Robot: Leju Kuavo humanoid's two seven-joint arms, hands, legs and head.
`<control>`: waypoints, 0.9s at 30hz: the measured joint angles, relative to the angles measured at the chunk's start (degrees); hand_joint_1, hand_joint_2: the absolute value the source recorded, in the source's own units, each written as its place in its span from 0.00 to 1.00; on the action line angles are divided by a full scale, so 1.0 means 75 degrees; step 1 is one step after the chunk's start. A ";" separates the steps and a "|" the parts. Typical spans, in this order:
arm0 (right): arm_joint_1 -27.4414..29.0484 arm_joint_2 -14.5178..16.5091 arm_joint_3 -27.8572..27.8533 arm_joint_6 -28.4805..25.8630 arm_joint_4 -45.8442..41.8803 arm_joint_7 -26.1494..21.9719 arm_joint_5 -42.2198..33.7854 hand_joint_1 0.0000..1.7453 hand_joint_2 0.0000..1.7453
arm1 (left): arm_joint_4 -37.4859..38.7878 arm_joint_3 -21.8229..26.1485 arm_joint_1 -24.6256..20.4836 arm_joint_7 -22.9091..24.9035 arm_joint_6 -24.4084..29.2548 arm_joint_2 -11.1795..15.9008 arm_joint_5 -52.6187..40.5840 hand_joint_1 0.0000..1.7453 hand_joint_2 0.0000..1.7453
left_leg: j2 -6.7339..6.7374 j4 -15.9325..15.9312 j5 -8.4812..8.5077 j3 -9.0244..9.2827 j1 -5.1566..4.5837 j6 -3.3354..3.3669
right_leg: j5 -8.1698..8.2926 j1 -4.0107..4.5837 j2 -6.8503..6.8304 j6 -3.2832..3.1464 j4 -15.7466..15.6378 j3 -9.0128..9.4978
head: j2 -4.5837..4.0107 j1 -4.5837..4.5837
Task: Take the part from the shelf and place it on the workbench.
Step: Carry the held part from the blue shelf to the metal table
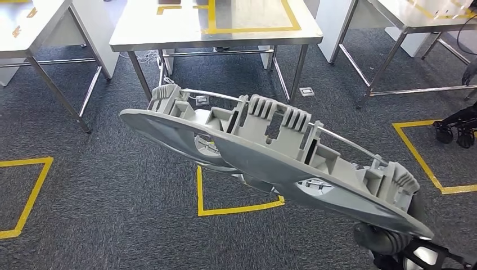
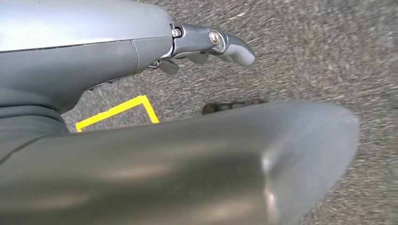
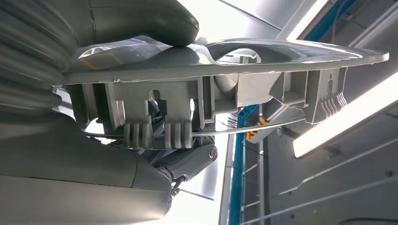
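Observation:
A long grey plastic part [image 1: 270,146] with ribbed clips and a thin metal rod hangs tilted in front of me above the carpet. My right hand [image 1: 394,242] grips its lower right end. In the right wrist view the thumb [image 3: 141,18] presses on the part's [image 3: 197,89] smooth face and darker fingers [image 3: 187,159] clamp the clip side. The steel workbench [image 1: 146,28] with a yellow tape outline stands straight ahead, beyond the part. My left hand [image 2: 206,44] hangs over the carpet, fingers loosely extended, holding nothing.
Two more steel tables stand at the far left [image 1: 22,28] and far right [image 1: 405,11]. Yellow tape outlines [image 1: 225,208] mark the grey carpet. A black wheeled base [image 1: 458,126] sits at the right edge. A small floor socket [image 1: 306,91] lies under the workbench.

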 joint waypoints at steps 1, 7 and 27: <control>-0.0006 0.0000 0.0000 -0.0011 0.0008 -0.0001 -0.0012 1.00 1.00 | -0.0001 0.0000 -0.0008 0.0000 0.0000 0.0006 0.0000 0.00 0.00 | -0.0001 -0.0006 -0.0045 0.0038 0.0001 -0.0046 | 0.0078 0.0014 -0.0018 -0.0029 -0.0338 0.0113 | 0.0000 0.0013; -0.0026 0.0008 0.0000 -0.0105 0.0034 0.0005 0.0024 1.00 1.00 | -0.0001 0.0000 -0.0033 -0.0004 0.0000 0.0025 -0.0012 0.00 0.00 | 0.0013 0.0422 -0.0254 0.0025 -0.0002 -0.0330 | 0.0088 0.0024 -0.0009 -0.0393 -0.0605 0.0428 | 0.0000 -0.0029; -0.0040 0.0039 0.0086 -0.0823 0.0133 0.0009 0.0191 1.00 1.00 | 0.0007 0.0081 0.0026 -0.0100 0.0000 0.0020 -0.0096 0.00 0.00 | -0.0042 0.0036 0.0092 -0.0147 -0.0037 0.0072 | -0.1125 0.0062 0.0014 -0.0015 0.1407 -0.0324 | 0.0000 -0.0063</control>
